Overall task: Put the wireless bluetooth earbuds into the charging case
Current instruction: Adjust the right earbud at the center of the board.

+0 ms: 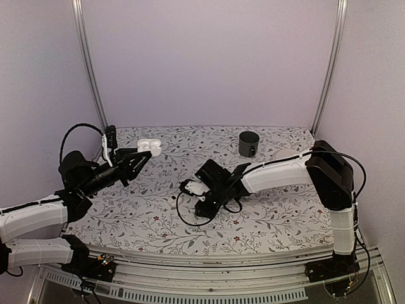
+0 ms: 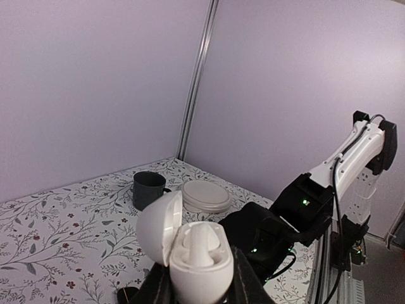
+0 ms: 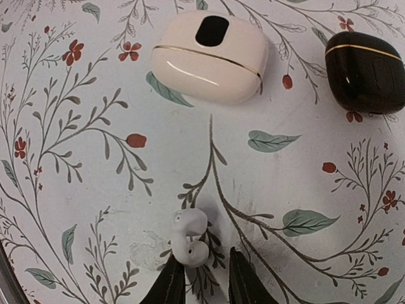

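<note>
- The only marks we can pick out are a thin gold line around the closed cream case [image 3: 209, 57] and a black oval on its top. Any lettering there is too small to tell.
- The black case [image 3: 366, 71] beside it carries the same gold line, and its right end is cut off by the frame edge.
- The left gripper [image 2: 201, 282] is clamped on the white charging case [image 2: 196, 259], held up off the table with its lid swung open. Its fingers hide the case's lower half.
- One seated earbud [image 2: 201, 244] stands in that case. We cannot tell whether the second socket is filled.
- The loose white earbud [image 3: 190, 237] lies on the floral table [image 3: 95, 190], well apart from both closed cases.
- The right gripper [image 3: 205, 269] hangs over it, jaws slightly parted, and the bud's near end sits at the mouth of the gap. We cannot tell whether they touch.
- From the left wrist, a dark cup [image 2: 149, 189] and a round white dish [image 2: 205, 196] stand just beside each other.
</note>
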### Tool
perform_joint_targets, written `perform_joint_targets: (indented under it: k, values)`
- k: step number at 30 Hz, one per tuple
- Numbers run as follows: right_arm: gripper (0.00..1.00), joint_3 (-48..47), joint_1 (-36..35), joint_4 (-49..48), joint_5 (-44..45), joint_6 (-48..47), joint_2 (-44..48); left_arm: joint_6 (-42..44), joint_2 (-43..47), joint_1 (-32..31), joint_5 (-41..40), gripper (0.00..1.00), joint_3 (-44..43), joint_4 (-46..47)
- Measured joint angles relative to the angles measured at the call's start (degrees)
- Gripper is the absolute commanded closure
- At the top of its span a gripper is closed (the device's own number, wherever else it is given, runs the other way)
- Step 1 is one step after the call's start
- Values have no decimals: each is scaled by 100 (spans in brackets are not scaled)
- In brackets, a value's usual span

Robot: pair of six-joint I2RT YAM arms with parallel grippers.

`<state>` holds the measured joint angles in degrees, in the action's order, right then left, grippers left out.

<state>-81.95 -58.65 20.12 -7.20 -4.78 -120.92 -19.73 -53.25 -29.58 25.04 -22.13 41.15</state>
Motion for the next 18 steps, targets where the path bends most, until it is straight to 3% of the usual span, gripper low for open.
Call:
perform_joint_targets:
  k: [18]
  values:
    - [74,-17,98,-133,-118,63,-68,2,-26,24,0,100,-13,-7]
